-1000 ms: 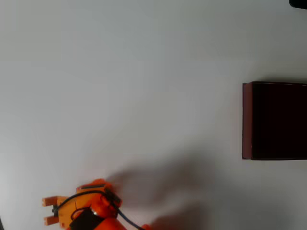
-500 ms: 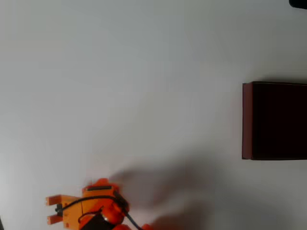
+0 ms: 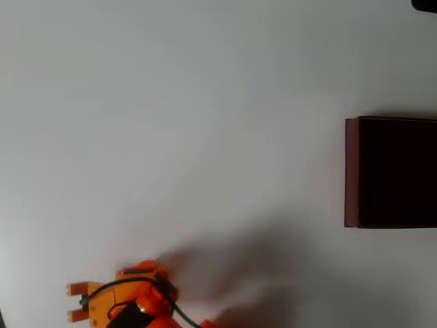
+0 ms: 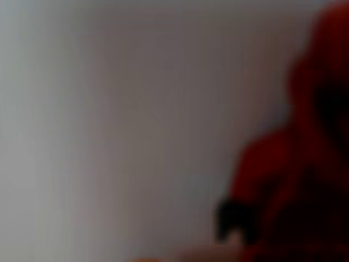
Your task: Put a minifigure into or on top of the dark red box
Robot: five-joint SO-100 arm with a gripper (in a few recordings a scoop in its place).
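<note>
arm: orange, entering at the bottom edge of the overhead view, lower left, black cable looped over the wrist
gripper [image 3: 72, 301]: pointing toward picture left, low over the surface
fingers [image 3: 76, 288]: two tips visible, parallel, clear gap between them
wrist view: too blurred to read the fingers

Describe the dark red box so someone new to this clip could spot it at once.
In the overhead view, start from the pale table and follow it to the right edge of the picture, about halfway down. The dark red box sits there, cut off by the frame. Its reddish-brown wall and near-black maroon inside set it apart from the orange gripper at bottom left.
</note>
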